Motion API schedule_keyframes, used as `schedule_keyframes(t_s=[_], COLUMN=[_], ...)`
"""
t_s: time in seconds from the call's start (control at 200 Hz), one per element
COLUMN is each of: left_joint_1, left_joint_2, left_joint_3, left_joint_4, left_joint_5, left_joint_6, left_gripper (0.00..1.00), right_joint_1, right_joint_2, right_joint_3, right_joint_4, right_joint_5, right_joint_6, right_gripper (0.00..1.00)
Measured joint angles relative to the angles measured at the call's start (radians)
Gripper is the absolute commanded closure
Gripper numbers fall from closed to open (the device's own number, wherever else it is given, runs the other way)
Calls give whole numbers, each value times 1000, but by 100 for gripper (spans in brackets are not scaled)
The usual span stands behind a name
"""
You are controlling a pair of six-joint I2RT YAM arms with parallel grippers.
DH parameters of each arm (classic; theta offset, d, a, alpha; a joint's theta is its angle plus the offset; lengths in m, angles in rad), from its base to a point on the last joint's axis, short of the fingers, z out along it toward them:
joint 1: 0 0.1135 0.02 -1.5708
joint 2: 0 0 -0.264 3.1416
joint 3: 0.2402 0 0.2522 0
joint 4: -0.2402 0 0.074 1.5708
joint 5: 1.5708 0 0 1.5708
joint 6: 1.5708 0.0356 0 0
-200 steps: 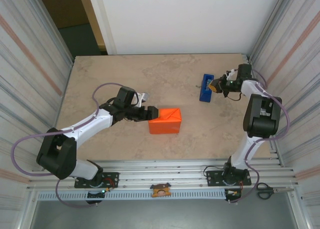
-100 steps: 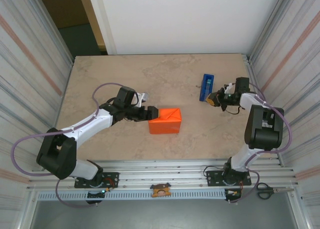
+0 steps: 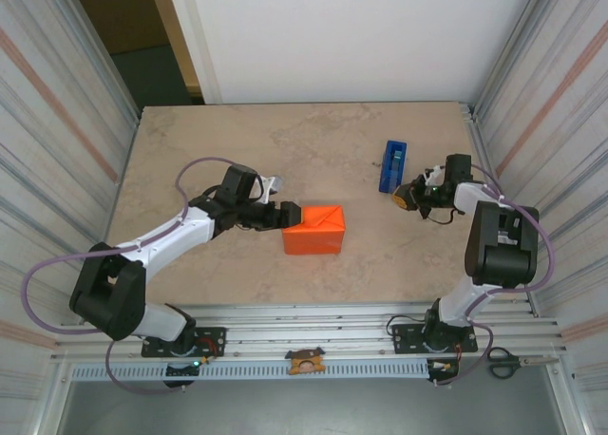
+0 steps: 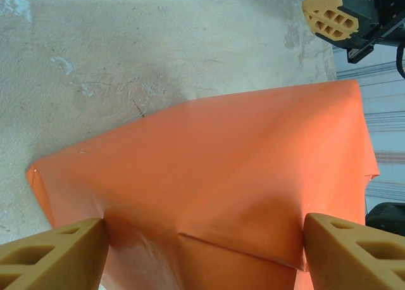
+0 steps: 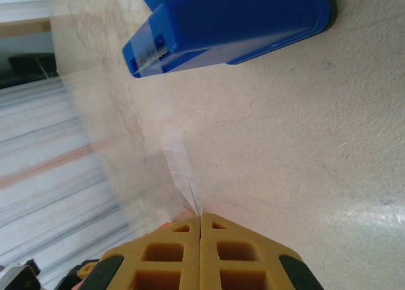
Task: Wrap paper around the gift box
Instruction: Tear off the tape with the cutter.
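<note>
The paper (image 3: 313,229) is folded around the gift box into an orange block at the table's middle, and the box itself is hidden under it. My left gripper (image 3: 285,215) reaches it from the left. In the left wrist view its fingers (image 4: 57,255) press both sides of the paper (image 4: 215,170), so the left gripper (image 4: 205,239) is shut on the wrapped box. My right gripper (image 3: 407,194) is shut on a clear tape strip (image 5: 180,166). The strip runs from the right gripper (image 5: 200,217) to the blue tape dispenser (image 5: 234,24).
The blue tape dispenser (image 3: 390,165) lies at the back right, just beyond my right gripper. Scissors (image 3: 503,362) rest on the front rail at the right. Corrugated walls close in both sides of the stone-patterned table (image 3: 237,150).
My right gripper has drawn back from the dispenser toward the near edge, pulling tape out with it. The left arm and the wrapped box have not moved.
</note>
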Motion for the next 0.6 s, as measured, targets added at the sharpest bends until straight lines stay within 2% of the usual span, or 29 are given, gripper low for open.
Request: schedule_keyframes(t_s=[0.296, 0.596], left_joint_1=[0, 0], left_joint_2=[8, 10], left_joint_3=[0, 0], left_joint_4=[14, 14], left_joint_5=[2, 4], left_joint_6=[0, 0], left_gripper=[21, 21], right_joint_1=[13, 21], right_joint_2=[134, 169], right_joint_3=[28, 110], right_joint_4=[75, 4], right_joint_5=[94, 216], right_joint_6=[-43, -102], right_gripper=[100, 100])
